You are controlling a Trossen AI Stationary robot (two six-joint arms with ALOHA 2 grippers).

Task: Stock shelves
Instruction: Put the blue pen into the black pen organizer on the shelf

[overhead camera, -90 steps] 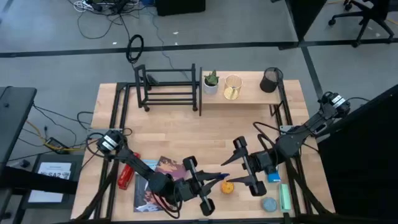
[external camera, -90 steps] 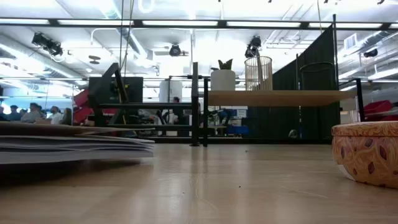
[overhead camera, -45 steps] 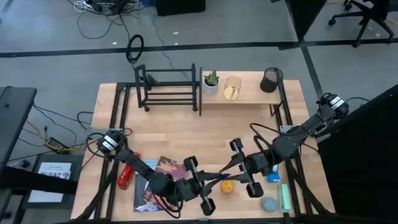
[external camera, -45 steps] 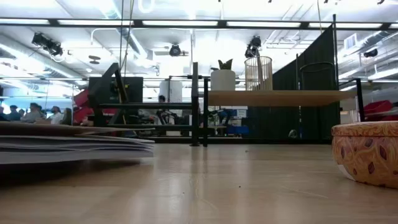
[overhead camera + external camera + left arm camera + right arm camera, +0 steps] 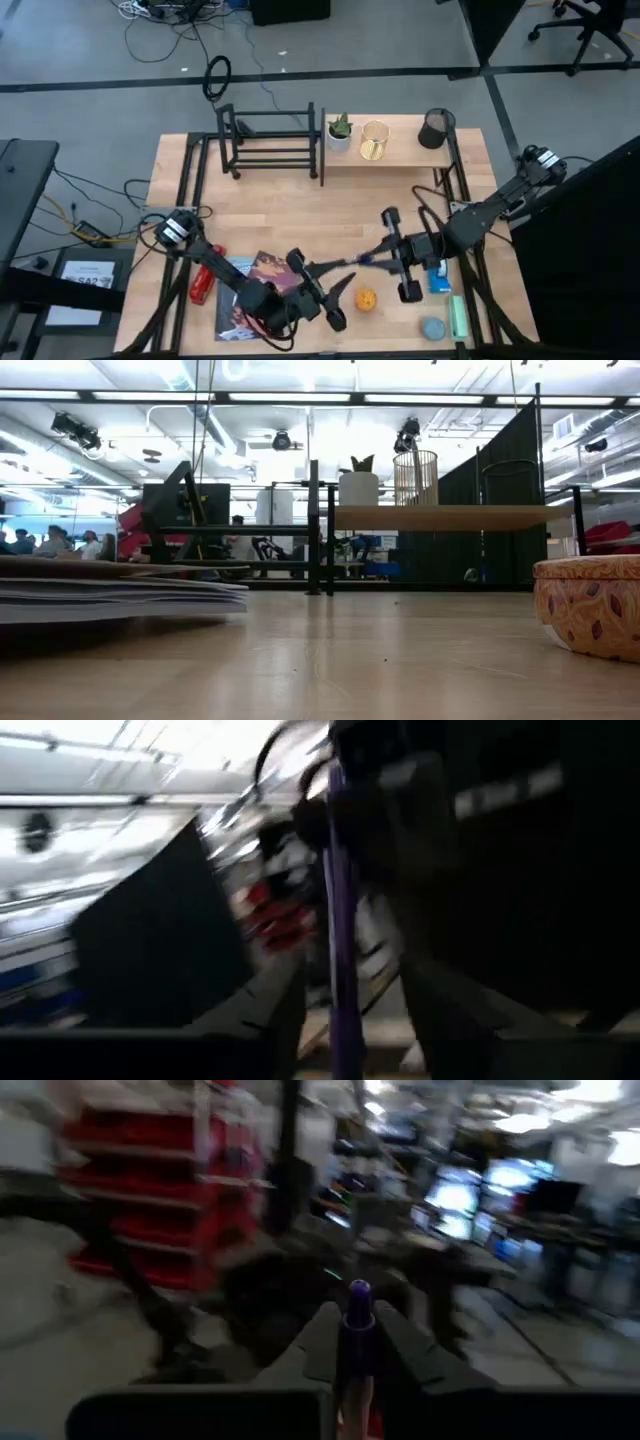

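My left gripper (image 5: pixel 325 292) is hovering low at the near edge (grip state: can't tell), with the tip of the purple pen (image 5: pixel 350 261) between its jaws. My right gripper (image 5: pixel 382 253) is pinching that pen's other end, with the long axis running across between both arms. The black rack (image 5: pixel 270 150) and wooden shelf (image 5: pixel 400 152) are sitting side by side at the far edge, so I'm judging the right arm, stretched in from its side, better placed to reach them.

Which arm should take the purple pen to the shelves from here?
Right. The right gripper is shut on the purple pen and sits nearer the wooden shelf. The left gripper is open and lower on the table, by the magazine.
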